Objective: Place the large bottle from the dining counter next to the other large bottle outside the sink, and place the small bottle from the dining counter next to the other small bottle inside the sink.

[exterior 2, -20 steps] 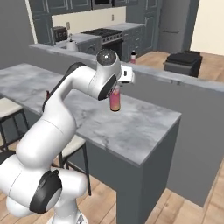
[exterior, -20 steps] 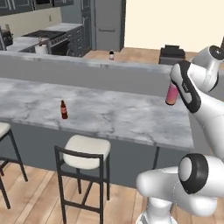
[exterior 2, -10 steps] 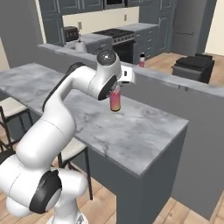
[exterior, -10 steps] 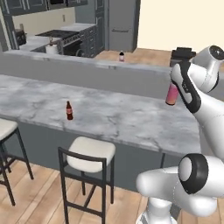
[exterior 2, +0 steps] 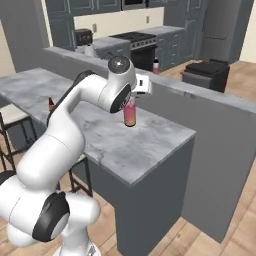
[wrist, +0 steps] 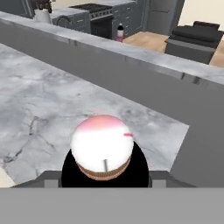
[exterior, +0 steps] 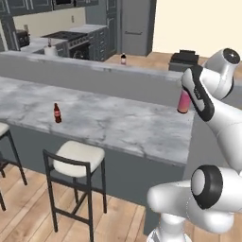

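Note:
My gripper [exterior 2: 131,101] is shut on the large bottle [exterior 2: 129,113], a pink one with a pale top. I hold it upright just over the right end of the dining counter [exterior: 118,124]. In the hand view the large bottle's round top [wrist: 102,144] sits right under the hand. The small bottle [exterior: 57,113], dark brown with a red label, stands on the counter's left part, far from the gripper; it also shows as the small bottle [exterior 2: 50,103]. A pale bottle with a dark cap [exterior: 123,59] stands beyond the grey wall. The sink is hidden.
A raised grey wall [exterior: 94,75] runs along the far side of the dining counter. Two stools [exterior: 75,159] stand at its near side. Behind are a stove [exterior: 71,37], dark cabinets and a black box-like thing [exterior: 186,58] on the wooden floor.
The whole picture has shifted, so the base has moved. The large bottle keeps its place in the gripper.

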### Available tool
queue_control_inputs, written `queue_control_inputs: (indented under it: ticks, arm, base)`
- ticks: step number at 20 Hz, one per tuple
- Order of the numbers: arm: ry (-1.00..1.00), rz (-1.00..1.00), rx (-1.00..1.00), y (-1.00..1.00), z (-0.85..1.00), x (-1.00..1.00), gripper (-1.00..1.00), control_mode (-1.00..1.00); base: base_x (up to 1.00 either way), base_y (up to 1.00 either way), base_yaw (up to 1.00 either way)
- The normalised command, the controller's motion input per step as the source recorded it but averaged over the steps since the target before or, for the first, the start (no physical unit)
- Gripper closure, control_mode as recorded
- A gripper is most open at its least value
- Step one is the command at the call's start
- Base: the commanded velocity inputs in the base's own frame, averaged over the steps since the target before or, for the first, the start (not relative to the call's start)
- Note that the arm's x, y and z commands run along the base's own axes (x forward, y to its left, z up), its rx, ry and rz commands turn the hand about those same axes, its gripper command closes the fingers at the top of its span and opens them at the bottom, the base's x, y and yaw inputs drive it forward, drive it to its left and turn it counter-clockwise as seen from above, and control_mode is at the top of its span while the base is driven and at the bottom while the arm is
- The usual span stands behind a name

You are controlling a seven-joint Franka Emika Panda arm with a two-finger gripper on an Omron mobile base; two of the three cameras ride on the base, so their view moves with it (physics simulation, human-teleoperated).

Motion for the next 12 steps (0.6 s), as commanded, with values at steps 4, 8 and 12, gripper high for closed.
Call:
queue_control_inputs:
  ticks: [4, 8, 12]
  arm:
    - [0.00, 0.00, 0.00, 0.00, 0.00, 0.00, 1.00, 1.00]
    - [0.00, 0.00, 0.00, 0.00, 0.00, 0.00, 1.00, 1.00]
    - [0.00, 0.00, 0.00, 0.00, 0.00, 0.00, 1.00, 1.00]
  base:
    - [-0.59, -0.68, 0.13]
    - [-0.46, -0.42, 0.18]
    - [-0.31, -0.24, 0.21]
